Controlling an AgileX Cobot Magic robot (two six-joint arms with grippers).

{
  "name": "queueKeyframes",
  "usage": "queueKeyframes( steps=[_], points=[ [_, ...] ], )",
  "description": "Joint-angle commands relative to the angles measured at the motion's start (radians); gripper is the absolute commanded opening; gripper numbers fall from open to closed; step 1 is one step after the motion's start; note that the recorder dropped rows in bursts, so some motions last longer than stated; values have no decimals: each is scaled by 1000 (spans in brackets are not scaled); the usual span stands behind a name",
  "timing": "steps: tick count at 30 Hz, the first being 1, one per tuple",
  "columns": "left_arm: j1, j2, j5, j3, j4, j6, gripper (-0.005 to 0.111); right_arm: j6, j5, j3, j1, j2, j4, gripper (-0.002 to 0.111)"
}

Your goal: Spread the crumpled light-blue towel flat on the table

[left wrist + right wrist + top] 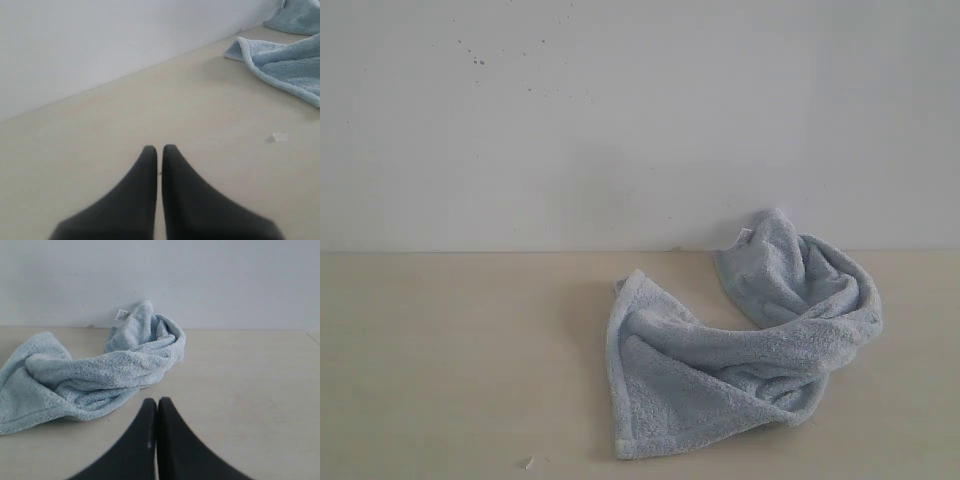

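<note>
though twisted, towel (740,350) seemingly tag-topped

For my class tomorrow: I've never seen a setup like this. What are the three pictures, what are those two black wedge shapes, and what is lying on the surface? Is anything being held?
This is a two-armed robot, and each picture comes from a different camera. The exterior view looks at the scene from off the arms: a crumpled light-blue towel lies twisted on a beige table in front of a white wall. A small white tag sticks up at its far end. The arms themselves do not appear in this picture.

The other two pictures come from cameras on the robot's wrists. The black wedges are each arm's fingers: the left gripper and the right gripper, both pressed shut and holding nothing. A small white scrap lies on the table near the towel.
</note>
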Motion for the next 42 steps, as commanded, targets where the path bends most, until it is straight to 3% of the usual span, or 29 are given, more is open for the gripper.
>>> queueKeyframes(
  steps=[1,5,10,12,18,25,26,29,31,35,42],
  points=[
    [2,-3,-11,4,-15,2,4,-1,-2,-1,1,-4,-3,0],
    [2,-3,-118,4,16,16,4,-1,-2,-1,1,-4,-3,0],
    [0,-3,-307,4,-504,-352,4,-1,-2,-1,1,-4,-3,0],
    [0,-3,-323,4,-597,-414,4,-1,-2,-1,1,-4,-3,0],
    [0,-3,-343,4,-609,-414,4,-1,-2,-1,1,-4,-3,0],
    [0,-3,-494,4,-611,-408,4,-1,-2,-1,1,-4,-3,0],
    [0,-3,-502,4,-632,-467,4,-1,-2,-1,1,-4,-3,0],
    [0,-3,-466,-13,-717,-843,4,-1,-2,-1,1,-4,-3,0],
    [0,-3,-455,-43,-673,-1037,4,-1,-2,-1,1,-4,-3,0],
    [0,-3,-523,-116,-535,-1081,4,-1,-2,-1,1,-4,-3,0],
    [0,38,-676,-225,-531,-1092,4,-1,-2,-1,3,-4,-3,0]
  ],
)
